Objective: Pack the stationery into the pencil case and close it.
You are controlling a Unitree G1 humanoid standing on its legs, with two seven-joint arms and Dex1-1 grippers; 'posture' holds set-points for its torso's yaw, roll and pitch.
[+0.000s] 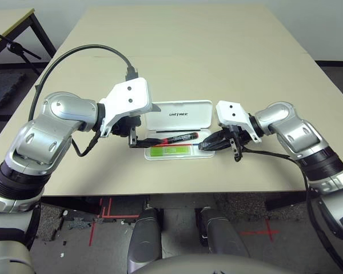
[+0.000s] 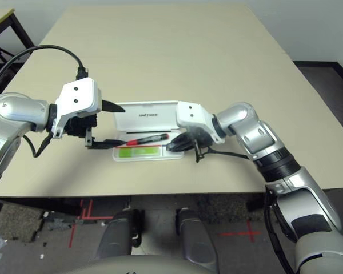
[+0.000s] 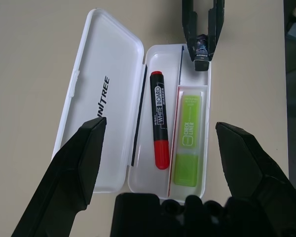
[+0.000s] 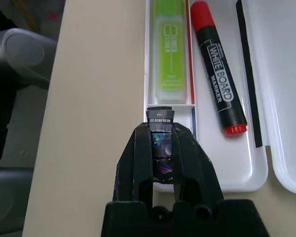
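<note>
Placement of the last piece is the step in hand, as I read it. My right gripper (image 4: 163, 148) is pinched on the small grey-black block (image 4: 160, 129), holding it over the end of the pencil case (image 1: 180, 153) tray, centre of the head view. The red marker (image 3: 158, 126) and the lime-green highlighter (image 3: 188, 140) already lie side by side in the tray; the lid (image 3: 101, 98) is folded flat open on the table (image 1: 177, 57), lettering up.

My left gripper (image 3: 163, 143) hangs wide open at the other end of the case — touching nothing that I can see.

To do this well I would lower the block into the short compartment beyond the highlighter's end, keeping it square to the tray wall so it does not ride up on the divider, and open the fingers only once it sits low. The case looks light; a sideways nudge could slide it, so I would come straight down. The lid is not yet closed.
</note>
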